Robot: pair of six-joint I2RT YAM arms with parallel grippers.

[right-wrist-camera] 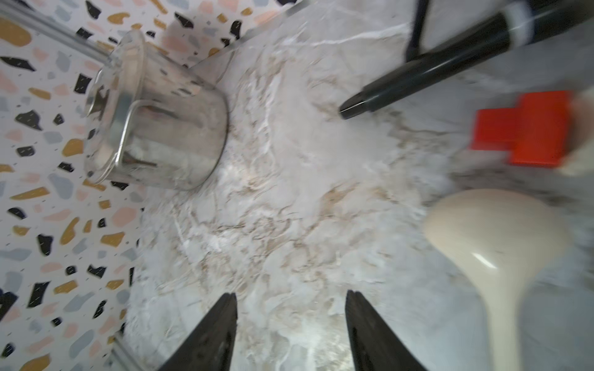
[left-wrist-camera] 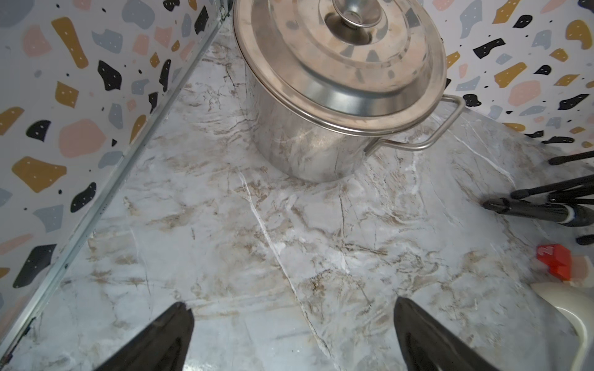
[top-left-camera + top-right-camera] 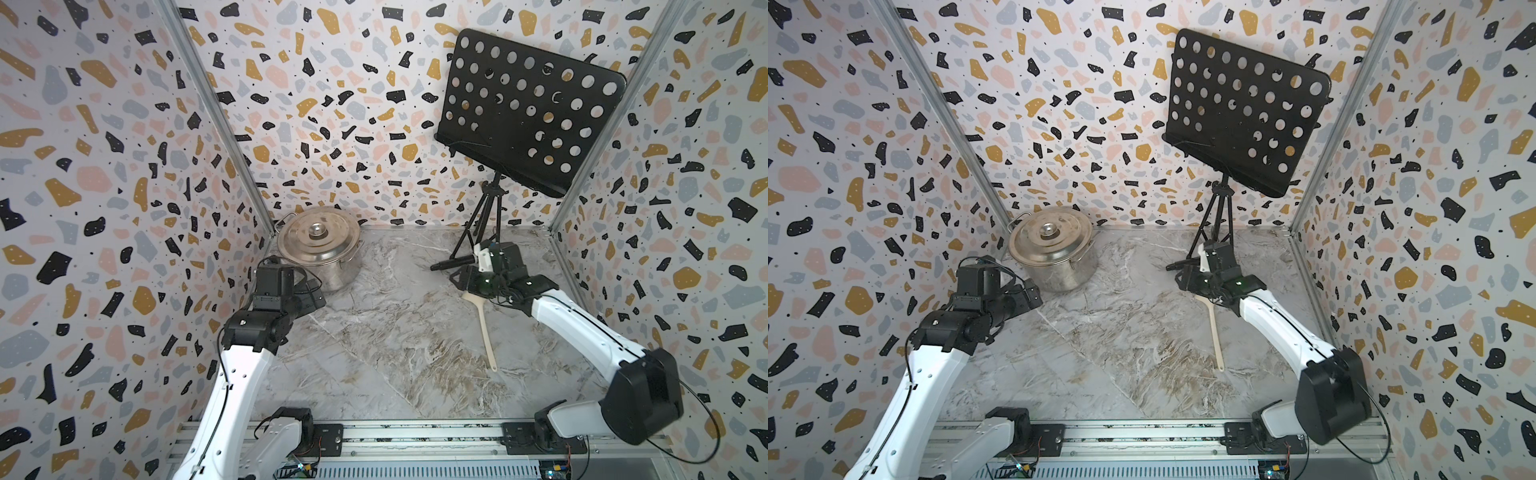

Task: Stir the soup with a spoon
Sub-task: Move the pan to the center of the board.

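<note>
The spoon point(image 3: 484, 332) lies flat on the worktop point(image 3: 395, 332), its bowl end beside the right pincer point(image 1: 291, 294), whose jaws stand apart over bare worktop. The left pincer point(image 2: 291, 303) is spread wide near the lidded pot point(image 2: 321, 144).

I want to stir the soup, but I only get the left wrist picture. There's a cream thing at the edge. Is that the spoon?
Observer: Yes. In a top view the spoon lies flat on the table, with its long handle pointing back toward the robot.
Operator: Is someone holding it?
Observer: No. The right wrist view shows the right fingers apart with only table between them. The spoon's bowl lies off to one side.
Operator: And those black legs?
Observer: They carry a music stand, a tilted black tray full of round holes.
</note>
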